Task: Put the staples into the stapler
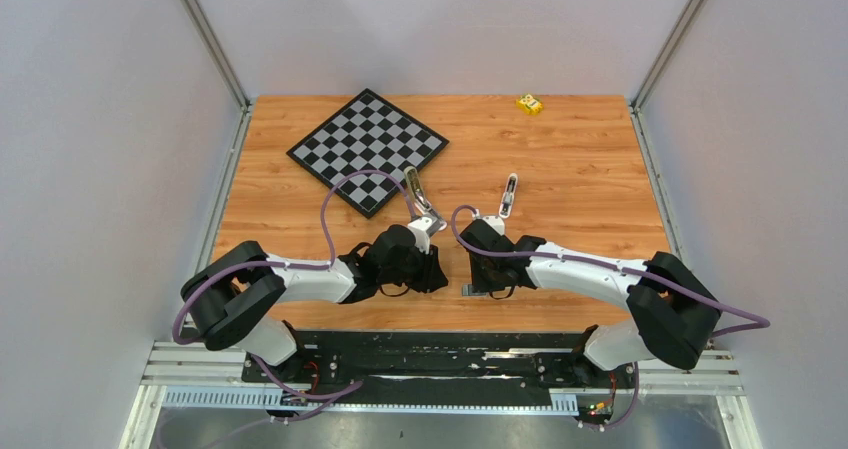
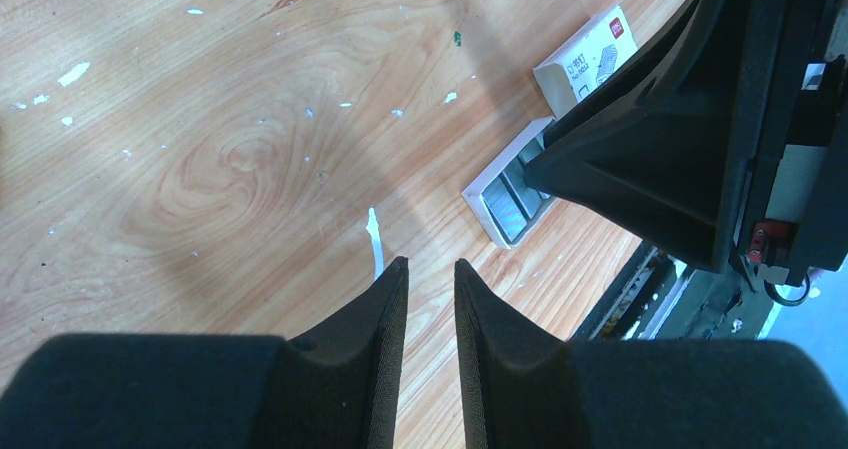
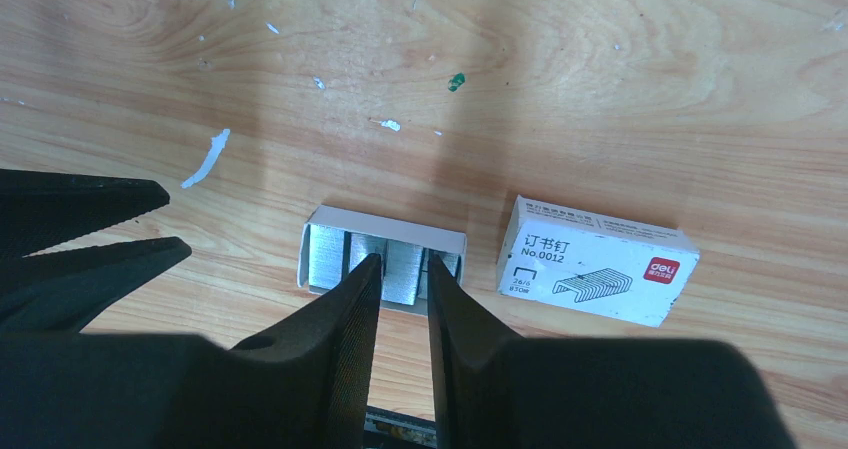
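We're looking at a wooden table [image 1: 590, 159] with warm orange plank grain, sat inside a plain white booth. The left wall [image 1: 90, 119], far wall [image 1: 440, 19] and right wall [image 1: 770, 119] are all bare. A silver aluminium post [image 1: 208, 39] runs up the far left corner, and another post [image 1: 672, 34] up the far right. Along the near edge there's a black mounting plate [image 1: 450, 354] on slotted metal rails [image 1: 185, 364], then a grey surface [image 1: 450, 429] below that. The light's soft and even, with only faint shadows. Up close, the wood is speckled with white flecks [image 3: 205, 159], plus one green dot [image 3: 456, 81].
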You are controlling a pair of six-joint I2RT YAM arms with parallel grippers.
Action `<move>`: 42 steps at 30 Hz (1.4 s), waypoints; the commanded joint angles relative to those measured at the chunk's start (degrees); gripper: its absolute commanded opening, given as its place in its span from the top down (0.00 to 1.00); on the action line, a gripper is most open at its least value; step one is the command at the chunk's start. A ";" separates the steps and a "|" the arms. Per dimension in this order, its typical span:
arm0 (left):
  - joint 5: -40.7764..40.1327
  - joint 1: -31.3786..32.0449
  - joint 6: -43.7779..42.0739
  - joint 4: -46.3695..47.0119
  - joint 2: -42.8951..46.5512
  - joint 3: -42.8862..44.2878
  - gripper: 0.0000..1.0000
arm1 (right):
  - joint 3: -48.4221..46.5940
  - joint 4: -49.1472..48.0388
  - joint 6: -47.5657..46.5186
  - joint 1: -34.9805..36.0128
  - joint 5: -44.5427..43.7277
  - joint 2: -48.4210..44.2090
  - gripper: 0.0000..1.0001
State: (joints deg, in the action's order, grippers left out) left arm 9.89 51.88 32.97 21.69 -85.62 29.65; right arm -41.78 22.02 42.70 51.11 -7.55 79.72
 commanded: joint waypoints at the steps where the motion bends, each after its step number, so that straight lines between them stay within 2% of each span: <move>1: -0.42 -0.29 -0.54 0.11 -0.01 0.12 0.74 | 0.86 1.68 1.21 0.83 -0.38 0.57 0.74; 8: -0.53 -0.29 -0.44 0.28 0.21 -0.14 0.74 | 1.43 1.27 1.21 0.83 -0.71 -1.14 0.84; 20: -0.49 -0.29 -0.19 0.54 0.01 -0.23 0.75 | 1.18 1.97 0.68 0.83 -1.98 -4.58 0.85; 25: -0.35 -0.29 -0.11 0.71 -0.40 -0.13 0.75 | 1.26 1.96 -0.11 0.82 -2.33 -3.40 0.83; 32: -0.31 -0.33 -0.19 0.66 -0.63 0.05 0.75 | 1.42 1.31 -0.05 0.81 -2.39 -2.64 0.75; 42: -0.23 -0.29 -0.18 0.70 -0.49 -0.07 0.75 | 1.86 0.32 0.45 0.81 -1.95 -1.38 0.75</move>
State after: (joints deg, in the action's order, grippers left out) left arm 9.89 51.88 33.01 21.71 -85.69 29.65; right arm -40.91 21.91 43.13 51.11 -8.60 77.30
